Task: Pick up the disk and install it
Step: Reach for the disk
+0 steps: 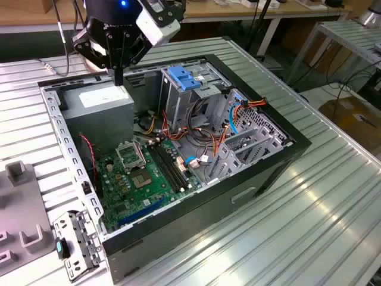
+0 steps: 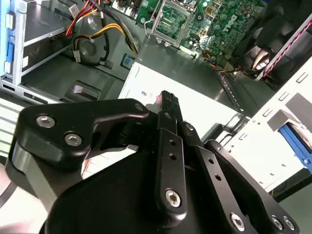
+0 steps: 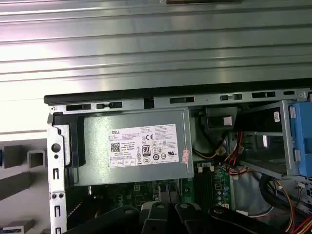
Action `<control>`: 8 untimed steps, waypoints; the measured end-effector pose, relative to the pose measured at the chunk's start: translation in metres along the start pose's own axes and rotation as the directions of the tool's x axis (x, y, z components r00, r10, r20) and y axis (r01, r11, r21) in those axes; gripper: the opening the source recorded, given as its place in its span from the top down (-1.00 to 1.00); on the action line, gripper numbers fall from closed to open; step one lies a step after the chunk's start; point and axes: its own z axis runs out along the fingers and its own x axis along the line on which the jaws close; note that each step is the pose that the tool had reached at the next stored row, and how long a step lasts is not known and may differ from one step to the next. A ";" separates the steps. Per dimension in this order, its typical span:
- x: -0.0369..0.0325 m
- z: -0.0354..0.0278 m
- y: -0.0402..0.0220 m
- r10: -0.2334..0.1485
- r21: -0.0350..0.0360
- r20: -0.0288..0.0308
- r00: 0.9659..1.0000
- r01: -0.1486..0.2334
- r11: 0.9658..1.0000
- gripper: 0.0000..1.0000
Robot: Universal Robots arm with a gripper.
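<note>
Closed, empty gripper (image 1: 118,76) above the power supply (image 1: 98,104); disk (image 2: 296,142) outside the open computer case (image 1: 256,173).

A ribbed metal table (image 1: 309,196) carries the computer case, its green motherboard (image 1: 143,179) facing up. The grey power supply fills the corner at the exterior view's left, with a pale-blue latch plate (image 1: 181,77) atop the drive cage (image 1: 178,104) beside it. The gripper hangs just above the power supply, fingers pressed together with nothing between them. In the second wrist view the disk, marked by its bright blue rail, lies outside the computer case next to a grey block (image 2: 287,117), well apart from the gripper.
</note>
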 end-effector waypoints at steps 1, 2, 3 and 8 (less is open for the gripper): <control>0.0000 0.0000 0.0000 0.000 0.000 0.000 1.000 0.000 1.000 0.79; 0.0000 0.0000 0.0000 0.000 0.000 0.000 1.000 0.000 1.000 0.79; 0.0000 0.0000 0.0000 0.000 0.000 0.000 1.000 0.000 1.000 0.79; 0.0014 0.0000 -0.0001 0.000 0.000 0.000 1.000 0.000 1.000 0.79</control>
